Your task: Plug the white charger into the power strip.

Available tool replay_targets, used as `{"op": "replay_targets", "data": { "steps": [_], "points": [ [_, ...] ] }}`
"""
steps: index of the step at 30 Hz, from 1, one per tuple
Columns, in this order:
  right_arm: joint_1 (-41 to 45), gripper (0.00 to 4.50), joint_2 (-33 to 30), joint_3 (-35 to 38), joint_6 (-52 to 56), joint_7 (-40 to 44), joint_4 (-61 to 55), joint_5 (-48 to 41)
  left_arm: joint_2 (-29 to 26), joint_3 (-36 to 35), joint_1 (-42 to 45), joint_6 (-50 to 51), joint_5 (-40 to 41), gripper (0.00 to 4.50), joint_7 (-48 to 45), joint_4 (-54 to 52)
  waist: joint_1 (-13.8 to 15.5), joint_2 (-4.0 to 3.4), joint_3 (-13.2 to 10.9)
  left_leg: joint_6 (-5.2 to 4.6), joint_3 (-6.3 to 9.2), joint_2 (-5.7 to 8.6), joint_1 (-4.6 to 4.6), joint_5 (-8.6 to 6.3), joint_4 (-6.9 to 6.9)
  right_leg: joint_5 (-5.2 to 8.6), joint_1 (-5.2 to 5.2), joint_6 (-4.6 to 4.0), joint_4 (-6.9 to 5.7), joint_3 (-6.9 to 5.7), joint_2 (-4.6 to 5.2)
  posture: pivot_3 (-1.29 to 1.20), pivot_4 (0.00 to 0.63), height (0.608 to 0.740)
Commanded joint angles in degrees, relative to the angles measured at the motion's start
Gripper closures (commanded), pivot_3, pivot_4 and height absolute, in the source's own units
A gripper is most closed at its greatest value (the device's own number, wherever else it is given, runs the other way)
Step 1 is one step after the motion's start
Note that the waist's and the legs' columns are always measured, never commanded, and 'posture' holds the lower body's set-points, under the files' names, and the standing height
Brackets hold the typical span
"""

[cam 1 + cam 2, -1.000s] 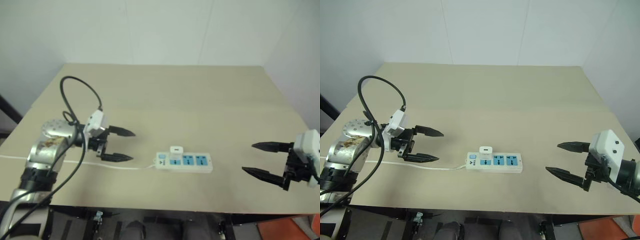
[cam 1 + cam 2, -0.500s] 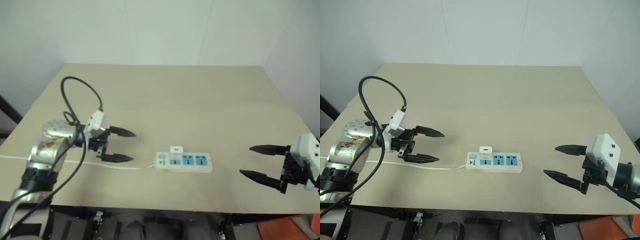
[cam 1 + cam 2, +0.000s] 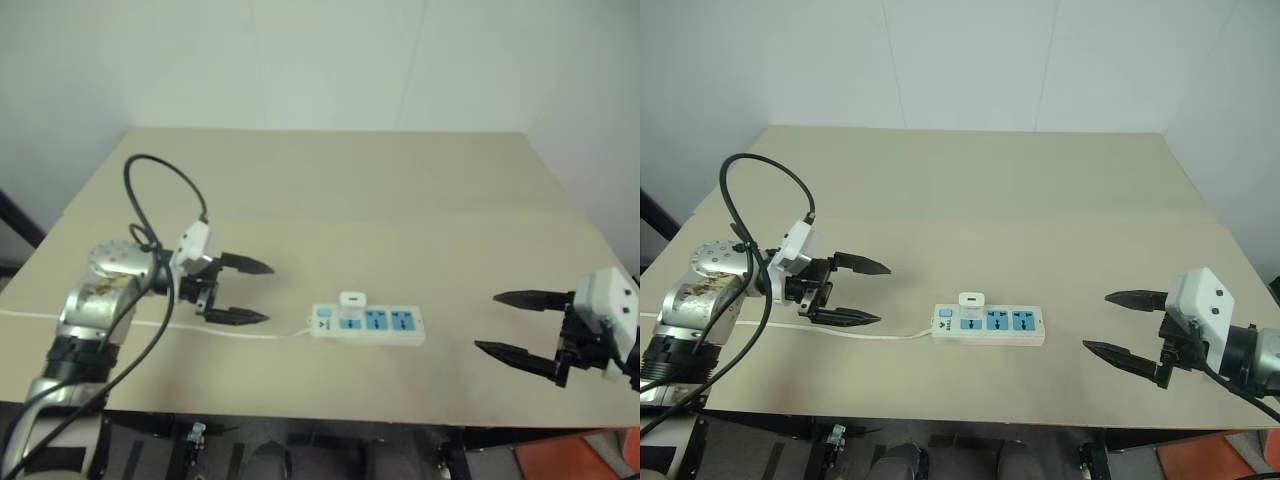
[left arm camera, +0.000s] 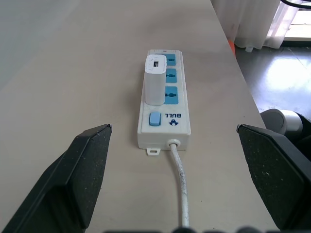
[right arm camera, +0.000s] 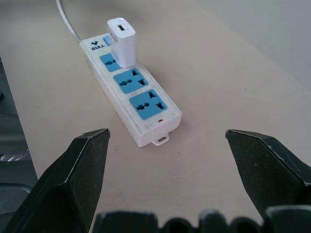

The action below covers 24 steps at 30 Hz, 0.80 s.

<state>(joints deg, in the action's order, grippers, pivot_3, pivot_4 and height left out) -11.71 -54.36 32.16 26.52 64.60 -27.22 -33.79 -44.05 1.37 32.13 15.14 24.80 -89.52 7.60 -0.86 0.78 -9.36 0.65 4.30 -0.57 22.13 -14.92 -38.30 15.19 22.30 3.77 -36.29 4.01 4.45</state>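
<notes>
Bare test room: plain table [image 3: 1040, 190], white walls [image 3: 970, 60]

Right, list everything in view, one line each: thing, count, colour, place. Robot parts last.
Long rectangular plastic power strip: one, white with three blue sockets, lying near the table's front edge, between the two arms.
Small cube-like plastic charger: one, white, standing upright in the socket nearest the strip's switch end.
Thin round cord: one, white, running from the strip's switch end toward the robot's left.
Flat wooden table: one, beige, under everything.
Plain wall: one, white, behind the table.
Left end effector: one, black fingers, open, left of the strip, empty.
Right end effector: one, black fingers, open, right of the strip, empty.
</notes>
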Motion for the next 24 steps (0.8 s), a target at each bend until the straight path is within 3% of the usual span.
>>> {"op": "replay_targets", "data": {
  "steps": [1,20,24],
  "points": [
    [0.5,0.00,-0.3,0.9,-1.3,-0.2,-1.0,-0.1,0.0,-0.4,0.8,-0.7,0.6,0.01,-0.1,-0.8,0.0,0.00,0.0,0.00,0.00,0.00,0.00,0.00,0.00,0.00,0.00,0.00,0.00,0.00,0.00,0.00,0.150,0.740],
    [2.7,0.00,0.1,-0.5,-0.5,-1.1,-0.7,-1.1,0.1,-0.7,0.1,-0.6,0.9,0.01,0.6,-1.6,0.0,0.00,0.0,0.00,0.00,0.00,-0.01,0.00,-0.05,0.00,-0.01,0.00,-0.06,0.00,0.00,0.00,0.150,0.740],
    [1.9,0.00,-0.3,-2.3,-4.3,-0.3,-0.4,2.6,0.5,-0.4,0.5,-1.2,0.6,0.01,0.7,-1.1,0.0,0.00,0.0,0.00,0.00,0.00,-0.02,0.00,-0.05,0.00,-0.01,0.00,-0.07,0.01,0.00,0.00,0.150,0.740]
  ]
}}
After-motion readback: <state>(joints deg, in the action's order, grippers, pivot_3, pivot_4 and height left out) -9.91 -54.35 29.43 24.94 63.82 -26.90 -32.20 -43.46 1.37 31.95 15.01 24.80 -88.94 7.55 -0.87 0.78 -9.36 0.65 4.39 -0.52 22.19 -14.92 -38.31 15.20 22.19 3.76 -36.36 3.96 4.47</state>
